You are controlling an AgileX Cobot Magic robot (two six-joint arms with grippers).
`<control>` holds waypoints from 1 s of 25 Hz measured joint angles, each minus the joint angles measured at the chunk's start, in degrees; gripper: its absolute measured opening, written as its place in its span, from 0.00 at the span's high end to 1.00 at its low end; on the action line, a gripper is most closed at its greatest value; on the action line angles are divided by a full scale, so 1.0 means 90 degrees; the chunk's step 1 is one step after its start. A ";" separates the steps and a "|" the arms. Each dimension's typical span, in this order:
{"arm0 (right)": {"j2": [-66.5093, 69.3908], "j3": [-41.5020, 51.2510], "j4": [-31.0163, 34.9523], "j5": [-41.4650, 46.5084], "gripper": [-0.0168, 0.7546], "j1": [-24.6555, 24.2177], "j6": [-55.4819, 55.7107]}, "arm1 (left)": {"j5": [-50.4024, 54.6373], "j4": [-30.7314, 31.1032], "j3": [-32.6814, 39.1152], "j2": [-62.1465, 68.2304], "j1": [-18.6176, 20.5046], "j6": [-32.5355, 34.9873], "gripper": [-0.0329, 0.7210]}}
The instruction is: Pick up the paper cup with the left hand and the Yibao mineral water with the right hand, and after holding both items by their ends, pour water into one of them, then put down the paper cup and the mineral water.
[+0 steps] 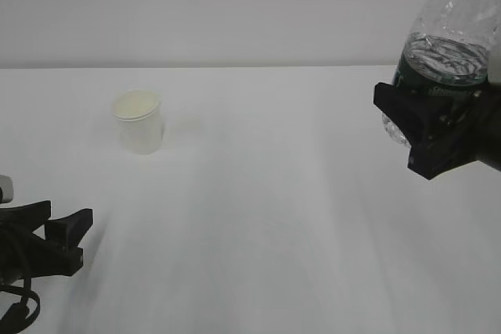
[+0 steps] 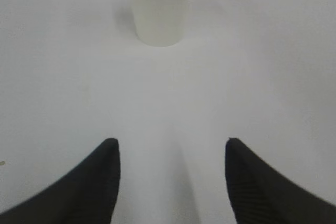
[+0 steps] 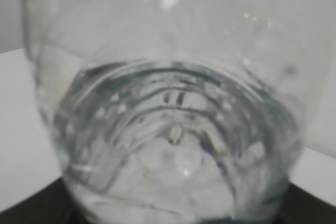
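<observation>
No text, brand, number or sign can be read anywhere. The Yibao mineral water [image 1: 450,44], at about two o'clock in the exterior view, carries a dark green label band whose print is too blurred to read. The paper cup [image 1: 138,121] is plain white.

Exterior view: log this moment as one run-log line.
left end effector: open, empty, short of paper cup | right end effector: holds Yibao mineral water aloft | cup: upright on table

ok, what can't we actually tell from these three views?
- Yibao mineral water: mouth cut off by the exterior view's top edge; label print too blurred to read.
- Right hand: right wrist view is filled by the bottle.
- Paper cup: rim cropped in left wrist view.
</observation>
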 joint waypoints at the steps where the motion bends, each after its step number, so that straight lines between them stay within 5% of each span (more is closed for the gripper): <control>1: -0.0014 0.0000 0.0000 0.0058 0.41 0.0000 0.0014 | 0.0000 0.0000 0.0000 0.0000 0.0000 0.0000 0.35; 25: -0.0014 0.0000 -0.0015 0.0186 0.41 0.0000 0.0090 | 0.0000 0.0795 -0.1021 0.0570 0.0273 0.0000 0.35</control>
